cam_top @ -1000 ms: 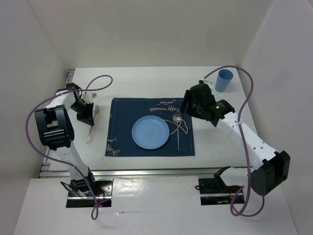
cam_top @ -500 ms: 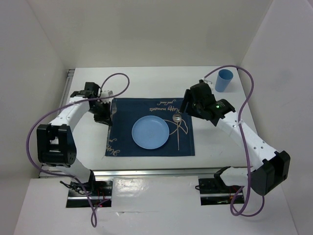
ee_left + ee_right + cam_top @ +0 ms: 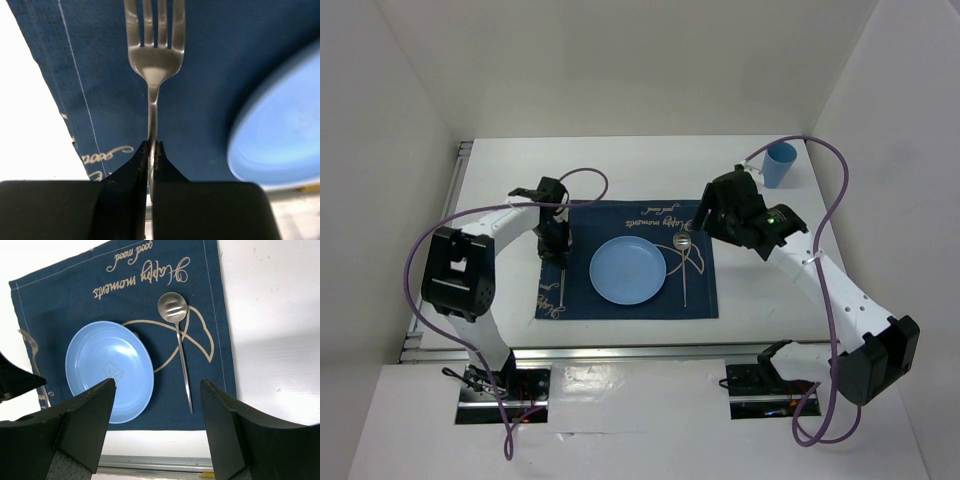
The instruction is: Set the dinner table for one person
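Observation:
The white dinner table point(image 3: 620, 165) holds a navy placemat point(image 3: 620, 225) with a blue plate point(image 3: 628, 271) at its middle. A spoon point(image 3: 685, 262) lies on the mat to the right of the plate. My left gripper point(image 3: 558, 262) is over the mat's left strip, beside the plate. In the left wrist view it point(image 3: 152, 147) is shut on the handle of a metal fork point(image 3: 155, 60), tines pointing away over the mat point(image 3: 215, 60). My right gripper point(image 3: 705, 215) is open and empty above the mat's right side; in its own view point(image 3: 157, 385) the plate point(image 3: 109, 371), spoon point(image 3: 180, 350) and fork point(image 3: 36, 365) show.
A blue cup point(image 3: 780, 164) stands at the table's far right corner. White walls close in the left, back and right. A metal rail point(image 3: 620, 352) runs along the near edge, and another along the left edge.
My left arm has swung right from the bare table left of the mat, carrying the fork to above the mat's left strip beside the plate. The right arm has barely moved.

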Tool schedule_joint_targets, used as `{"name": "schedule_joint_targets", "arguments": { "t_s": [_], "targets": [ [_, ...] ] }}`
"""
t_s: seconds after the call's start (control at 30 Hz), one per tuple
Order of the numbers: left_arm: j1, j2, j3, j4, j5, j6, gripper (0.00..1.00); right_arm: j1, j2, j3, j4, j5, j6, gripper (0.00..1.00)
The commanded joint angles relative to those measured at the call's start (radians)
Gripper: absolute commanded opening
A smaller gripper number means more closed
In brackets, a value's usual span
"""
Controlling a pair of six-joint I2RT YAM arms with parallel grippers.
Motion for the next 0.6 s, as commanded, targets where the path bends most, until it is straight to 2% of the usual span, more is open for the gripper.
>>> {"name": "schedule_joint_targets", "arguments": {
  "t_s": [0.0,0.27,0.57],
  "targets": [
    [-0.013,0.05,0.013,0.005,-0.094,-0.092,0.0,-0.005,-0.029,0.006,-0.017,0.04,0.014,0.76],
    [-0.024,0.084,0.013,0.059,-0.117,-0.089,0.0,-0.005,0.0,0.015,-0.017,0.04,0.004,0.76],
    [-0.054,0.016,-0.059,0.143,-0.181,-0.026,0.0,-0.005,0.011,0.006,-0.007,0.04,-0.005,0.76]
  ]
}}
